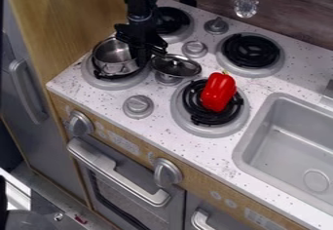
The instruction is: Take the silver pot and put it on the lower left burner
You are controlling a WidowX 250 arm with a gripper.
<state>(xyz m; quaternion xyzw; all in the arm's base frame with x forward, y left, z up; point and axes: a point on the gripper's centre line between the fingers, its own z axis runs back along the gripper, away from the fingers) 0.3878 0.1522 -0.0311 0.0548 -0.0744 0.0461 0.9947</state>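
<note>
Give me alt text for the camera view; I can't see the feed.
A round silver metal pot sits on or just above the toy stove's lower left burner, the black two-finger gripper at its right side. Beside it is a round silver-rimmed lid; a shiny red pepper rests on the lower right burner.

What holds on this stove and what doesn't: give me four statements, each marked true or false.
1. The silver pot is at the lower left burner. True.
2. The red pepper lies in the sink. False: it lies on the lower right burner.
3. The lid covers the pot. False: it is beside the pot, to its right in the view.
4. The gripper is at the pot's right side in the view. True.
</note>
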